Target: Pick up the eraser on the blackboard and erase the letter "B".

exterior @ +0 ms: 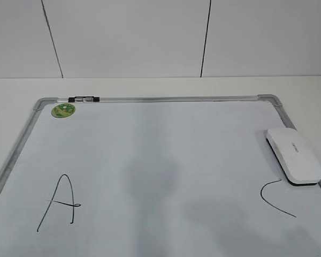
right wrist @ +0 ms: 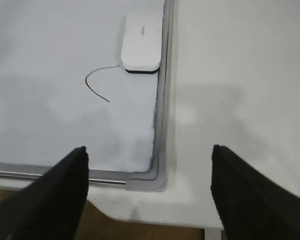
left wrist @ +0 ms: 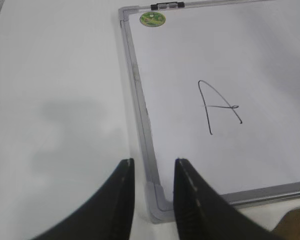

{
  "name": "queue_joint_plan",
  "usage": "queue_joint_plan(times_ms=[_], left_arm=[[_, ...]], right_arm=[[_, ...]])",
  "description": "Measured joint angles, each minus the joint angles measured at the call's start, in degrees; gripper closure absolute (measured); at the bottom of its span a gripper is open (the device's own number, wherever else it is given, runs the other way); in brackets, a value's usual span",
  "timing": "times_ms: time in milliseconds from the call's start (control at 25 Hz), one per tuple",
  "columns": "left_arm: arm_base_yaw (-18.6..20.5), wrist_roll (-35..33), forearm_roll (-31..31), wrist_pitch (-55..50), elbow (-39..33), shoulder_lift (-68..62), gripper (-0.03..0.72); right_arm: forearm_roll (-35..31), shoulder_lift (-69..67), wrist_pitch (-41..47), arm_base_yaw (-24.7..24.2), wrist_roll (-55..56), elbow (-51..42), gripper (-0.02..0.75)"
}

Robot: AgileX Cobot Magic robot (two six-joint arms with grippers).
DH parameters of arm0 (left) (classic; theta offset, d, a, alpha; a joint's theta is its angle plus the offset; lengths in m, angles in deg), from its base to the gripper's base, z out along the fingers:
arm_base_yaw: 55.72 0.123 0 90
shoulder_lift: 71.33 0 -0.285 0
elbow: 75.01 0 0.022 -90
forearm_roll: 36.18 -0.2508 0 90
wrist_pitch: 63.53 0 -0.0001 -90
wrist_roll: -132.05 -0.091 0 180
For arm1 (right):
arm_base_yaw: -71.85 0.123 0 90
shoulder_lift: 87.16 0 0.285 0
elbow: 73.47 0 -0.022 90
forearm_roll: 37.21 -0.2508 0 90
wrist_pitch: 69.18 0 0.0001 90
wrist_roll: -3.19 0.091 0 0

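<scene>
White plastic eraser (exterior: 294, 155) flat on board (exterior: 150, 99), far right; looks light, rigid, smooth. Grip long sides. Right gripper (right wrist: 149, 192) spread, left gripper (left wrist: 152, 197) narrowly parted; both empty.

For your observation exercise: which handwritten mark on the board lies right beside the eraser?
The curved "C", just off the eraser near the right frame; the "A" sits far left.

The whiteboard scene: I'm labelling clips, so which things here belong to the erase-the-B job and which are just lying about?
Part of the job:
- eraser, lying at the board's right edge
- whiteboard
No B shows between the other letters.

Just lying about:
- letter A
- letter C
- green round magnet
- marker on the top frame
</scene>
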Motion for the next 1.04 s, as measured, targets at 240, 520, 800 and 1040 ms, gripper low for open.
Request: queue_joint_plan(times_ms=[240, 520, 800, 1040], left_arm=[[0.0, 0.0, -0.2, 5.3, -2.4, 0.0, 0.480], [0.0, 0.0, -0.3, 5.7, -2.5, 0.0, 0.482], [0.0, 0.0, -1.0, 5.7, -2.6, 0.0, 0.482], [0.0, 0.0, -1.2, 5.7, -2.6, 0.0, 0.482]], right_arm=[[0.4, 0.0, -6.0, 0.0, -0.1, -2.3, 0.150], [0.4, 0.0, -6.5, 0.0, -0.1, -2.9, 0.150], [0.4, 0.0, -6.9, 0.0, -0.1, -3.0, 0.151], [0.4, 0.0, -6.9, 0.0, -0.1, -3.0, 0.151]])
